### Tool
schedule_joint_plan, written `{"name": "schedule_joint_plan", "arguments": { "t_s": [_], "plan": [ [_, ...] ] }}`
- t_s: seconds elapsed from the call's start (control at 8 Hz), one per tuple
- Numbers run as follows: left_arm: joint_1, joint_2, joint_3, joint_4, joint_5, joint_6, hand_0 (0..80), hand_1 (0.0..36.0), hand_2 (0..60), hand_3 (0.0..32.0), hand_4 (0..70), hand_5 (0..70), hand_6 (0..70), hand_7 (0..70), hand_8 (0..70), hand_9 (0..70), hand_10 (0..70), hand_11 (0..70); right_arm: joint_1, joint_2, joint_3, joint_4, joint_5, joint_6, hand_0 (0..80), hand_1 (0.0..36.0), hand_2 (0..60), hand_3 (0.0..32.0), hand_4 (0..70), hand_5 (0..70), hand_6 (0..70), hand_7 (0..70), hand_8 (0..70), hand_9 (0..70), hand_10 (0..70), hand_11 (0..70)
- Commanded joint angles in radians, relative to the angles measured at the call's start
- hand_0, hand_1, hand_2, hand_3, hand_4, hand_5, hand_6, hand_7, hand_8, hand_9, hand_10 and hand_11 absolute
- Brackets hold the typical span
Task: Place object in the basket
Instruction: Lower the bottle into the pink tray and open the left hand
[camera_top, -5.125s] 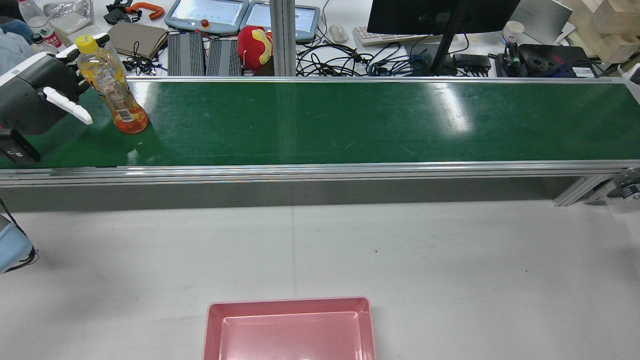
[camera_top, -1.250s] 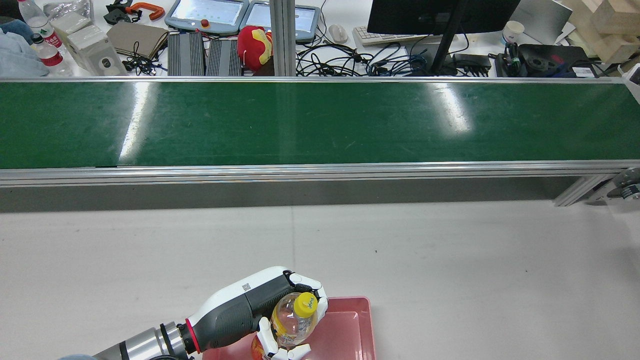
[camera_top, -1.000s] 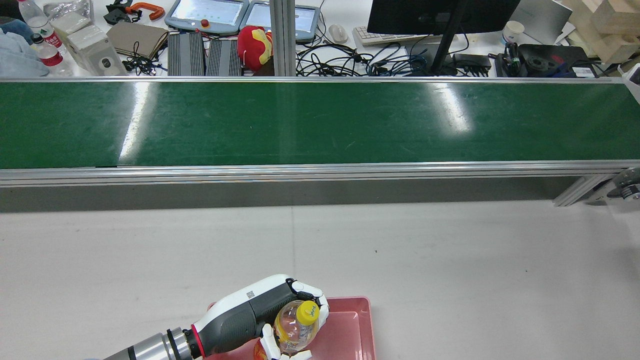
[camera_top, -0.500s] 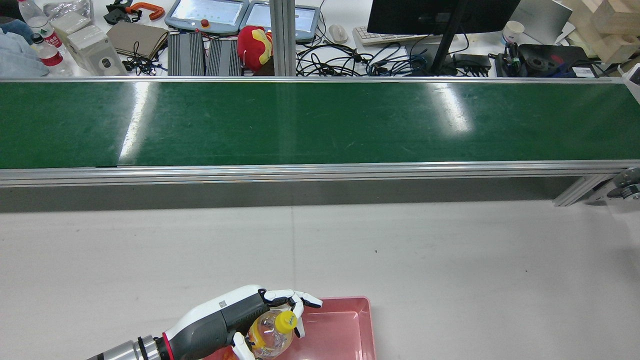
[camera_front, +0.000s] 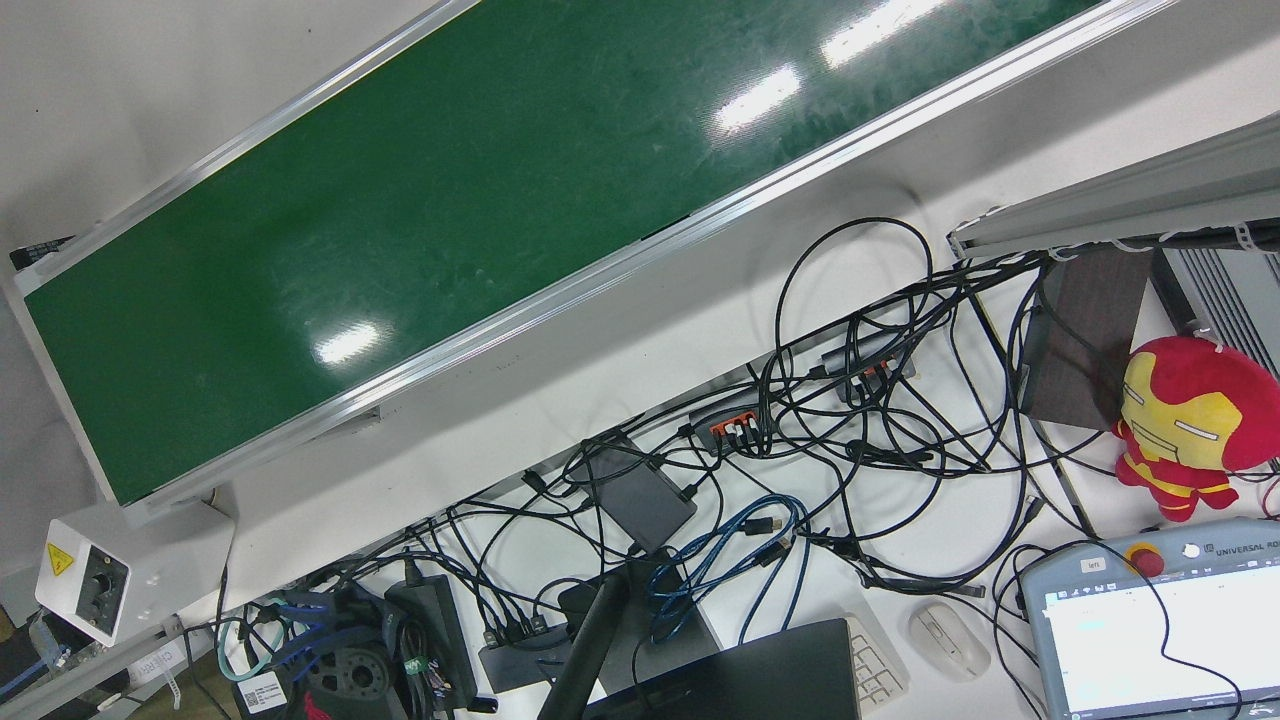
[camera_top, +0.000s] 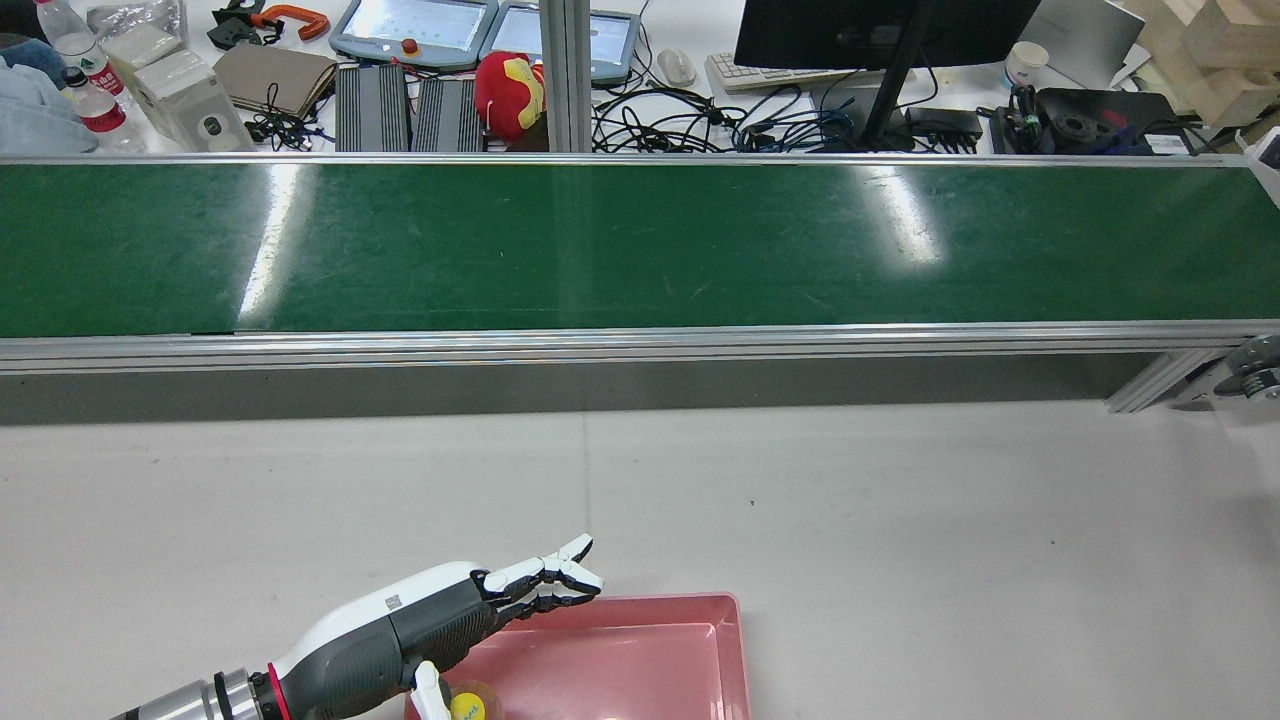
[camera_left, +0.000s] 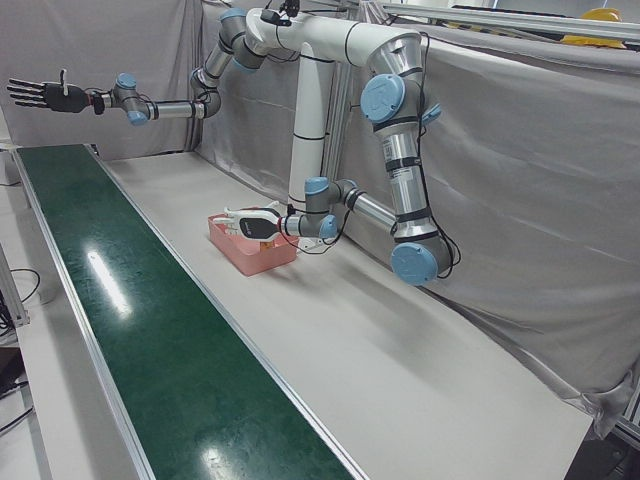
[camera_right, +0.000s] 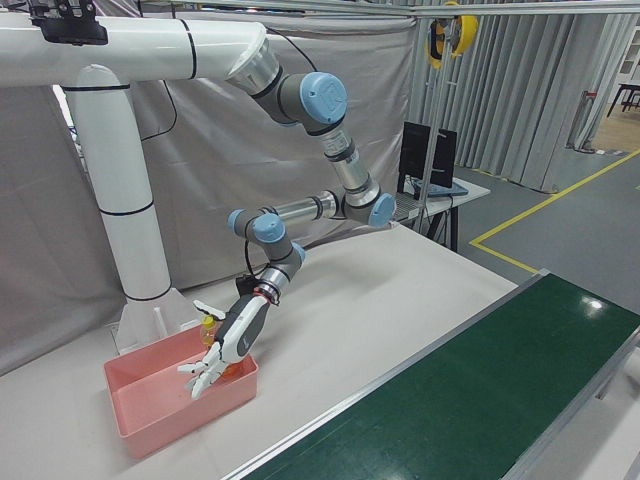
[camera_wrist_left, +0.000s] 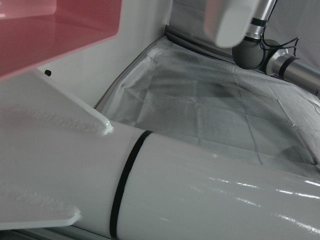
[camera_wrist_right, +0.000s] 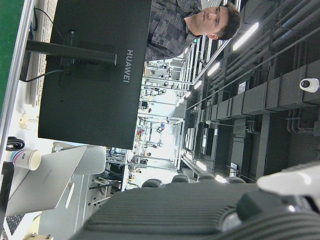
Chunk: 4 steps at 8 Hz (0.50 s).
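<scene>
Nearest in the rear view, the pink basket (camera_top: 741, 640) sits at the near edge of the white table (camera_top: 850, 500). The left hand (camera_top: 430, 625) hangs over the basket's left end. Its forearm comes in low from the near left corner, and the hand slants forward and to the right. The fingers (camera_top: 560, 575) are stretched out straight and slightly fanned, holding nothing, with their tips out past the basket's far rim. The thumb is splayed off to the near side.

The bottle (camera_top: 463, 705) is in the left part of the basket, and only its yellow cap shows from behind, just beside the thumb. In the right-front view the bottle (camera_right: 209, 327) rises roughly upright behind the left hand (camera_right: 228, 345), which points down and outward with its fingers spread over the basket (camera_right: 170, 425) wall. Whether the palm touches the bottle cannot be told. In the left-front view, the left hand (camera_left: 250, 224) lies almost level over the basket (camera_left: 262, 262), at the end of a folded arm.

Beyond the basket, the table runs bare to the green conveyor belt (camera_top: 640, 245), which crosses the whole view with nothing on it.

The right hand (camera_left: 40, 95) shows in the left-front view and its own wrist view. It is held high past the belt's far end on an arm stretched out nearly level, fingers apart and holding nothing.

Farthest off, behind the belt, a cluttered desk carries a red-and-yellow plush toy (camera_top: 510, 92), tangled cables (camera_top: 700, 125) and a monitor (camera_top: 880, 30).
</scene>
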Motion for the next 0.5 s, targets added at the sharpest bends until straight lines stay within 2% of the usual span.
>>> {"name": "schedule_joint_plan", "arguments": {
  "t_s": [0.0,0.25,0.38],
  "plan": [
    [-0.029,0.001,-0.033,0.001,0.0,-0.005,80.0,9.5,0.0,0.0,6.3,15.7,0.0,0.0,4.5,4.3,1.7,5.4,0.0,0.0,0.0,0.002,0.0,0.0,0.0,0.0,0.0,0.0,0.0,0.0,0.0,0.0,0.0,0.0,0.0,0.0],
    [-0.112,0.004,-0.072,0.032,0.005,-0.049,80.0,10.8,0.0,0.0,3.9,15.4,0.0,0.0,3.1,2.4,1.3,4.9,0.0,0.0,0.0,0.0,0.0,0.0,0.0,0.0,0.0,0.0,0.0,0.0,0.0,0.0,0.0,0.0,0.0,0.0],
    [-0.127,0.004,-0.074,0.032,0.005,-0.056,80.0,10.1,0.0,0.0,5.5,15.0,0.0,0.0,3.4,3.0,1.9,5.6,0.0,0.0,0.0,0.0,0.0,0.0,0.0,0.0,0.0,0.0,0.0,0.0,0.0,0.0,0.0,0.0,0.0,0.0]
  ]
}}
